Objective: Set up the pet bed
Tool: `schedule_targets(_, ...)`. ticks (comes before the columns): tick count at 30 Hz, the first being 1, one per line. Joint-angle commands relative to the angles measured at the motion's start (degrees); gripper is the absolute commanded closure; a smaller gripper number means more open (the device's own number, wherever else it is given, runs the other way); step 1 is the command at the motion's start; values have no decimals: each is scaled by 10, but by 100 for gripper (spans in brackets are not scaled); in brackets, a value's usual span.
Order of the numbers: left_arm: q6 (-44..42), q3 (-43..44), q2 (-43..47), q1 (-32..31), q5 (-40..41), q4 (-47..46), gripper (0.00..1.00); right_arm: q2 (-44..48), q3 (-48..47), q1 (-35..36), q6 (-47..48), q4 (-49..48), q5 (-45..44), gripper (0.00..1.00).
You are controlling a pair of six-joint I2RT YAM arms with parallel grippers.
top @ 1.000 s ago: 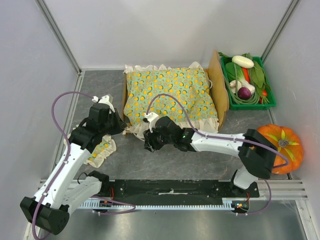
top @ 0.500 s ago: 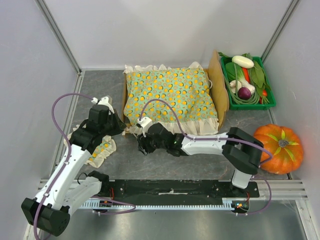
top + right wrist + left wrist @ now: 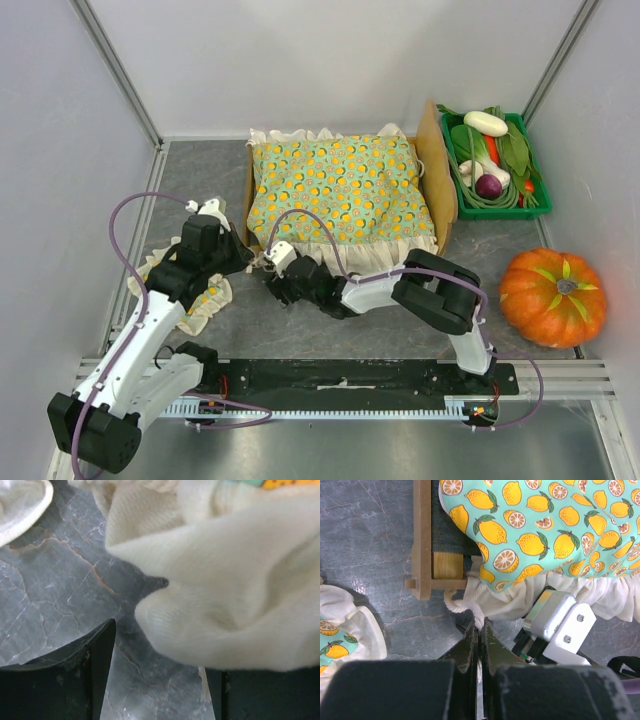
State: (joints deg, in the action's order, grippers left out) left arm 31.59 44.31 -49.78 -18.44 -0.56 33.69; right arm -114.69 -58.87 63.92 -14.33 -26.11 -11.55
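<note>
Left fingers are pinched tight together right at the near-left corner of the pet bed, and a twist of cream rope off the bed frame runs down into the pinch: they've got the rope. Right fingers, just beside them, stand well apart over the grey surface, gripping nothing. A fold of the cushion's cream frill hangs over the gap, with bare marble showing between the tips.

Now the bed itself: it sits toward the back middle of the surface, wooden headboard standing at its right end, close beside the green crate of vegetables. The lemon-print cushion lies on it and covers nearly the whole frame, frill spilling over the near rail onto the surface. Small matching pillow lies off to the left on the surface, apart from the bed, partly under the left arm. Pumpkin sits at the right, near the front.
</note>
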Motion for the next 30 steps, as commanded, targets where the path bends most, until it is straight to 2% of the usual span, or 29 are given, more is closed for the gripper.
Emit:
schedule_targets(1,-14,-5,21,4,-16,-12,98,-26,-24,0,54,-68,-50,26)
schedule_targets(3,-11,-12,27,4,-19,-9,98,-3,18,2,60,-120,-48,26)
schedule_targets(5,-11,-12,28,3,-18,-7,98,35,45,4,55,-137,-24,25)
schedule_targets(8,-8,-12,28,3,-18,-6,98,68,73,10,52,-161,-32,24)
schedule_targets(15,-14,-5,16,5,-26,-10,98,49,51,10,68,-165,-49,18)
schedule_targets(19,-10,-7,17,5,-37,-18,98,3,11,6,64,-160,-47,17)
schedule_targets(30,-7,-22,26,5,-60,-4,98,-123,-35,-9,66,-324,-119,16)
